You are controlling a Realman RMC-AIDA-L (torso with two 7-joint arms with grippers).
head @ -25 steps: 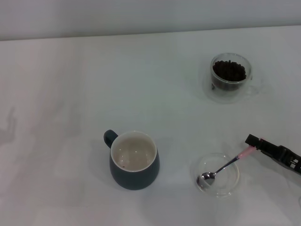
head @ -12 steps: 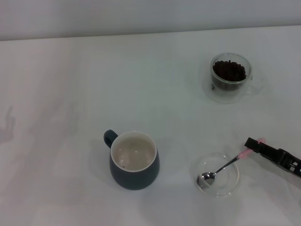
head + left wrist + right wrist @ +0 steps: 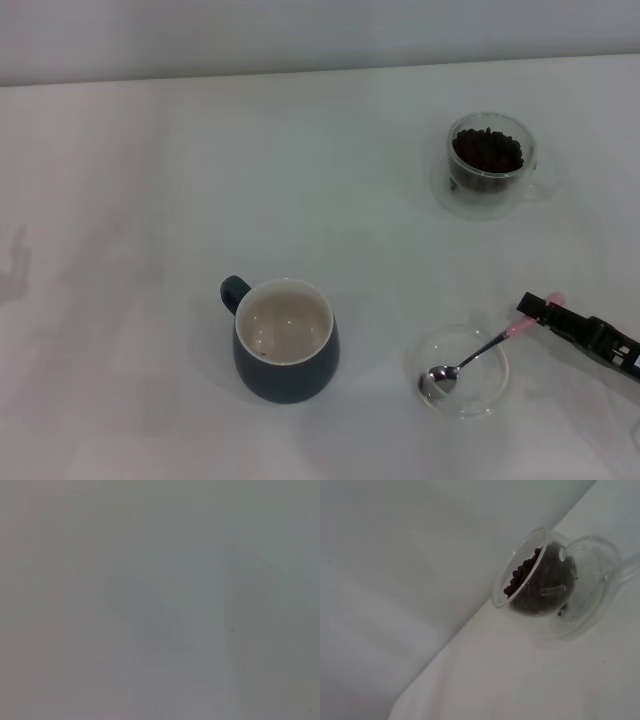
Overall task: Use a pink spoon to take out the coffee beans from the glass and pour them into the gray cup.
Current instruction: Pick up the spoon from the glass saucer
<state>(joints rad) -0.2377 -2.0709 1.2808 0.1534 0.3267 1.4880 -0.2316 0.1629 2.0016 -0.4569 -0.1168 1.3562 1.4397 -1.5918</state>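
Jaws [image 3: 535, 306] at pink spoon [image 3: 470, 360] handle.

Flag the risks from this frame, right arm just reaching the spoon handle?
1. The right gripper meets only the far pink tip of the pink spoon; a pinch there may slip or lever the bowl up.
2. The spoon rests in a shallow glass dish, which might skid or tip.
3. The gray cup looks nearly empty, so every scoop remains.

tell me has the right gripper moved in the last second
Yes, slightly. Against the unmoved glass dish in the head view, the right gripper at the pink spoon handle has slid a little toward the robot.
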